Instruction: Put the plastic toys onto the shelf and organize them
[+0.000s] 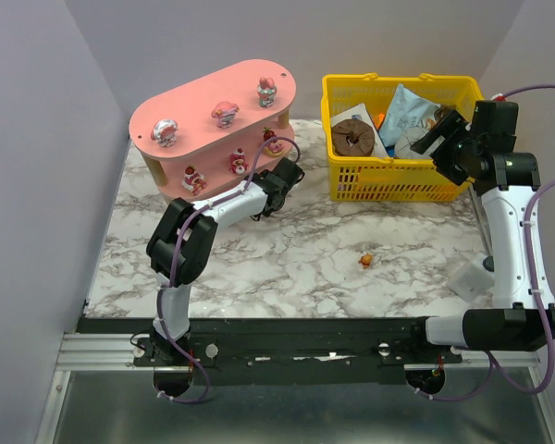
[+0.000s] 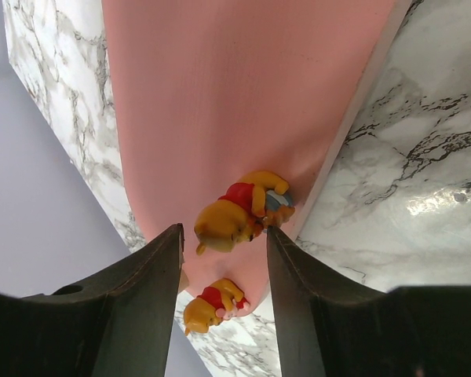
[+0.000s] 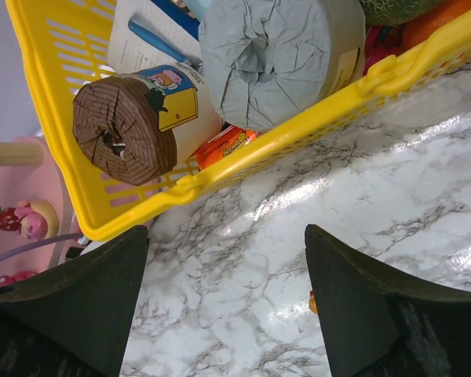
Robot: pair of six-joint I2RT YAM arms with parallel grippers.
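My left gripper (image 2: 224, 236) stood with its jaws parted, clamped on nothing. A yellow bear (image 2: 243, 210) in a red shirt stood on a pink board right at the fingertips. There was a sliver of gap on its left side, but I could not tell whether the right finger (image 2: 306, 298) brushed it. A second bear (image 2: 212, 305) of the same kind stood on the same board, closer to its rounded end. From the overhead camera, that gripper was tucked in low at the near right end of the shelf (image 1: 196, 100), beneath the upper boards. On the top board three pink-and-white figurines (image 1: 226, 113) stood in a row from left to right. On the middle board three red-and-white figurines (image 1: 239, 163) lined up the same way. One small orange toy (image 1: 365, 261) lay alone on the marble table (image 1: 259, 268), well apart from the shelf and toward the near right. My right gripper (image 3: 226, 236) was released, jaws spread wide with only tabletop showing between them. It hung at the right end of the yellow basket (image 1: 398, 180), which sat at the far right of the table, just beside the shelf. Inside the basket, near its front wall, I saw a brown ring (image 3: 125, 129), a grey wrapped roll (image 3: 275, 55) and an orange packet (image 3: 231, 141) wedged low between them.
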